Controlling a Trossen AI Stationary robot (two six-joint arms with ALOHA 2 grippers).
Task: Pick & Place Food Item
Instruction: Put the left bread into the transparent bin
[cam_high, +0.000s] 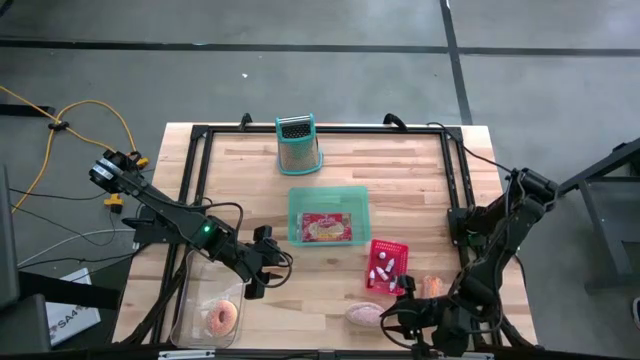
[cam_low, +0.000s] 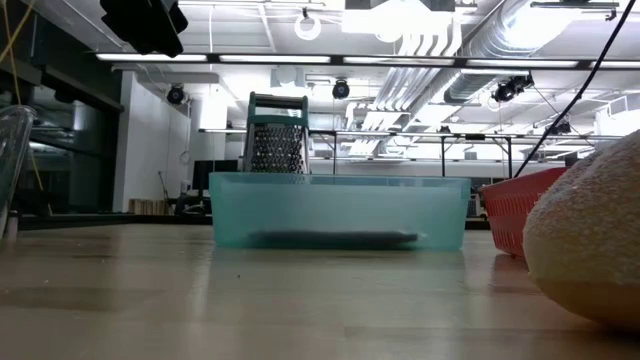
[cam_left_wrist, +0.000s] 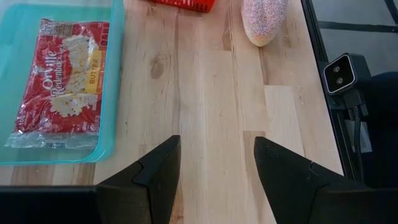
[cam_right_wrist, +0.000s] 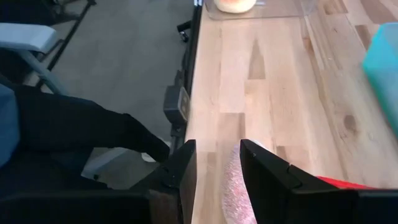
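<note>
A pink, sprinkled food item lies on its side on the wooden table near the front edge. My right gripper hovers high over its right end, fingers a narrow gap apart; the item shows through that gap, and no touch shows. My left gripper stands open over bare wood between a clear container and a teal tray, with nothing between its fingers. A red popcorn packet lies flat in the tray. A donut sits in the clear container.
A red basket with small white pieces stands right of the tray, with an orange item beside it. A metal grater stands at the far edge. A black frame runs around the table. Bare wood lies between tray and front edge.
</note>
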